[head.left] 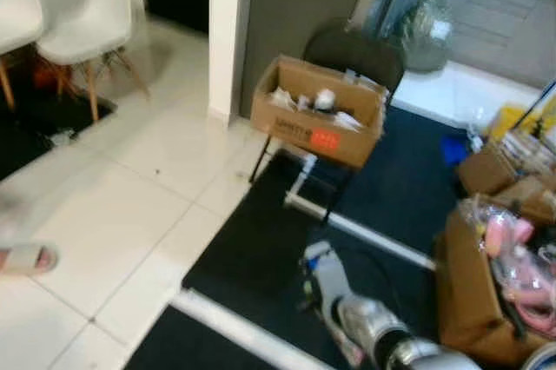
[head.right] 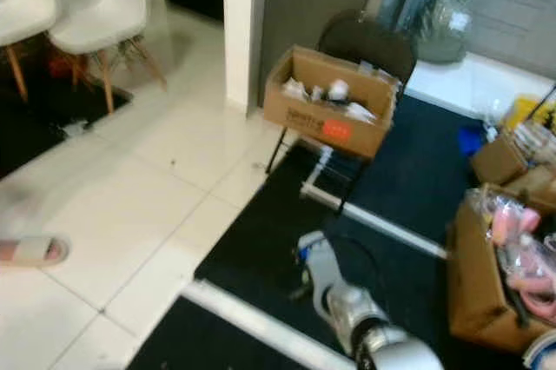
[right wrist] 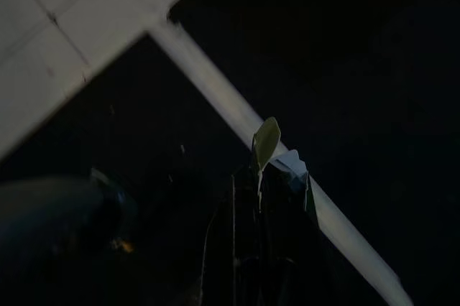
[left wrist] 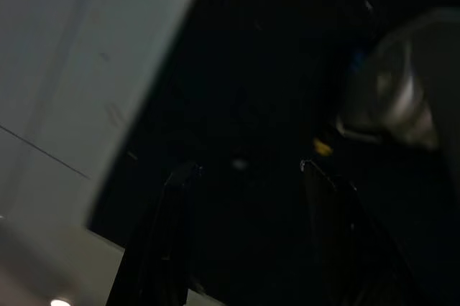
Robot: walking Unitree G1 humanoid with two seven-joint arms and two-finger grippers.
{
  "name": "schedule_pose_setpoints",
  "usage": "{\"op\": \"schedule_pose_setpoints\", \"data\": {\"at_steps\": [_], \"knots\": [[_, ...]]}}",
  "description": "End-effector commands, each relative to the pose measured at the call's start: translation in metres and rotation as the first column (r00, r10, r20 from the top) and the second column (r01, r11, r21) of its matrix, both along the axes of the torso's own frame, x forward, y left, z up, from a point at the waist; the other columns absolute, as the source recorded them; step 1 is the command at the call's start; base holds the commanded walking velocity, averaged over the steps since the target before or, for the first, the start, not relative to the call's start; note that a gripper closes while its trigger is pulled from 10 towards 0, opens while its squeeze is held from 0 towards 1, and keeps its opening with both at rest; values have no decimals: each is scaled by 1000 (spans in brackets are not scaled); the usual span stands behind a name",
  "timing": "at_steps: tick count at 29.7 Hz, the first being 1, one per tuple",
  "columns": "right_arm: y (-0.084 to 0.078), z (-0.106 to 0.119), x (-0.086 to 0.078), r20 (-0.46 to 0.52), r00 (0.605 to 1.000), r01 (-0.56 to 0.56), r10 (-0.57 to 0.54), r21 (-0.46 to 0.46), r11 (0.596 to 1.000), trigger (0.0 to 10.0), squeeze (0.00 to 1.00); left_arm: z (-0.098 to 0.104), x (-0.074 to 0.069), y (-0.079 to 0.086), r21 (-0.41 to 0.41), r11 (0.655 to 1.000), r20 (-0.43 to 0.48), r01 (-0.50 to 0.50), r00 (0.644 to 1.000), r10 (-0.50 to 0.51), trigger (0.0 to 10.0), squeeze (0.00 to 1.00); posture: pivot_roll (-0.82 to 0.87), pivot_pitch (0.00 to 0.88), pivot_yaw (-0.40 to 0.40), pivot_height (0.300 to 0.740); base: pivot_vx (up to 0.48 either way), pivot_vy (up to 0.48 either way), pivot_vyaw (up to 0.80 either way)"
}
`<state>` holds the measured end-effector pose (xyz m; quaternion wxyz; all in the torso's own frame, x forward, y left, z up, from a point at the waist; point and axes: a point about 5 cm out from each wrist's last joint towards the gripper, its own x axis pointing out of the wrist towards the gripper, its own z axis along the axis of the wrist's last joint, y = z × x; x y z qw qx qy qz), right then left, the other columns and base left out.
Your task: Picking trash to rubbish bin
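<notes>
Your right gripper (right wrist: 262,177) pinches what looks like crumpled pale paper (right wrist: 272,149); your left gripper (left wrist: 244,177), over dark mat (left wrist: 259,69), gapes empty.

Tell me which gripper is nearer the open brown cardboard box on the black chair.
Right. The right gripper, shut on a white paper scrap, reaches over the dark mat toward the cardboard box; the left gripper hangs farther back.

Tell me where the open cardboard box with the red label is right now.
In the left eye view the cardboard box sits ahead, centre, on a dark chair beside the white pillar, at the far edge of the black mat.
</notes>
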<state>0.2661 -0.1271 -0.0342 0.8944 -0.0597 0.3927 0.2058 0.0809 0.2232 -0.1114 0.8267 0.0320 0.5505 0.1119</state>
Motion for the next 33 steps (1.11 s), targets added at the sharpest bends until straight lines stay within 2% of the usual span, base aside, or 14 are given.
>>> {"op": "schedule_pose_setpoints", "data": {"at_steps": [1, 15, 18, 24, 33], "knots": [[-6, 1, 2, 7, 1000, 27, -27, 7, 1000, 10000, 0, -2, -7, -4, -16, 1000, -17, -14, 1000, 14, 10000, 0, 168, 42, -35, 740, 337, 0, -475], [14, 21, 22, 92, 996, -8, 2, 71, 997, 10000, 0, -2, -7, -5, -16, 1000, -13, -12, 1000, 11, 10000, 0, 162, 45, -32, 740, 337, 0, -96], [15, 22, 24, 99, 995, -14, 6, 71, 997, 10000, 0, -2, -5, -5, -17, 999, 2, -42, 999, 43, 10000, 0, 162, 45, -32, 740, 0, 0, 0], [18, 21, 22, 98, 995, -26, 19, 74, 997, 10000, 0, -2, -6, -6, -33, 999, 4, -41, 999, 41, 10000, 0, 169, 53, -36, 740, 0, 0, 0], [21, 19, 19, 91, 995, -40, 33, 75, 996, 10000, 0, -3, -11, -6, -43, 998, -9, -43, 999, 43, 10000, 0, 168, 53, -27, 740, 0, -435, 0]]}}
